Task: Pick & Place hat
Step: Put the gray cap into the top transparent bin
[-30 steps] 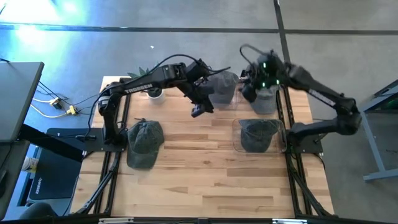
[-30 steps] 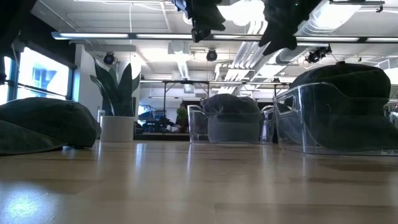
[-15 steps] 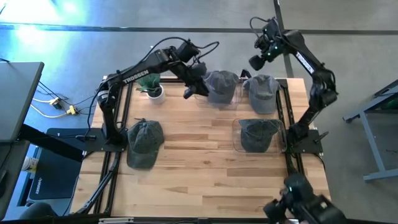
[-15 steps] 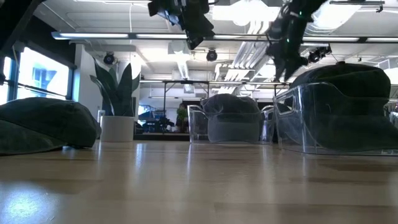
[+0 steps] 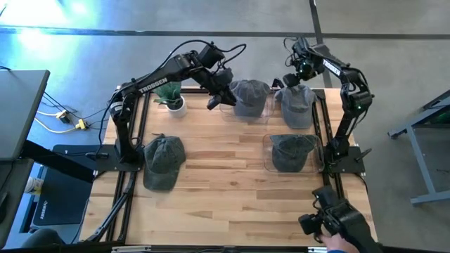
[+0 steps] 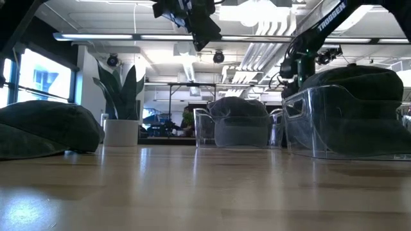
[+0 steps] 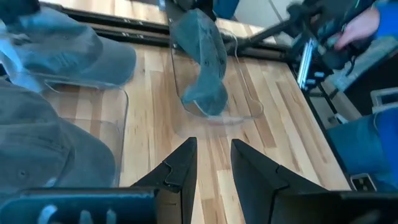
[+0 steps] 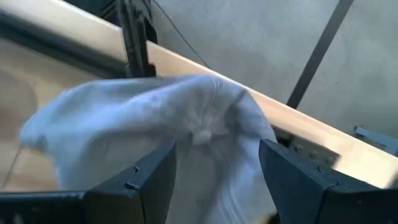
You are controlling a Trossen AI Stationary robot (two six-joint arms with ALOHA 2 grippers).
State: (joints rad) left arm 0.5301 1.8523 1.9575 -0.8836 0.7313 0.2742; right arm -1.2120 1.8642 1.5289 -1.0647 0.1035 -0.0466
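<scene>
Several grey-green caps are on the table. One cap [image 5: 163, 160] lies bare on the wood at the left. Another cap [image 5: 249, 98] sits in a clear bin at the far middle, a third cap [image 5: 299, 107] at the far right, and a fourth [image 5: 292, 151] in a clear bin [image 5: 267, 158] near the right arm's base. My left gripper [image 5: 214, 100] [image 7: 214, 146] hangs only a little open in the air, just left of the far-middle cap. My right gripper [image 5: 292, 70] [image 8: 217, 149] is open above the far edge of the far-right cap [image 8: 155, 124], touching nothing.
A potted plant [image 5: 172, 102] stands at the table's far left. A person's hand with a dark device [image 5: 330, 221] shows at the near right edge. Bare wood [image 5: 225, 190] fills the middle and near part of the table.
My right gripper swung toward the far edge and came down above the far-right cap as its arm folded in. My left gripper moved up and toward the far left, away from the table's middle. A person's hand with a device came in at the near edge.
</scene>
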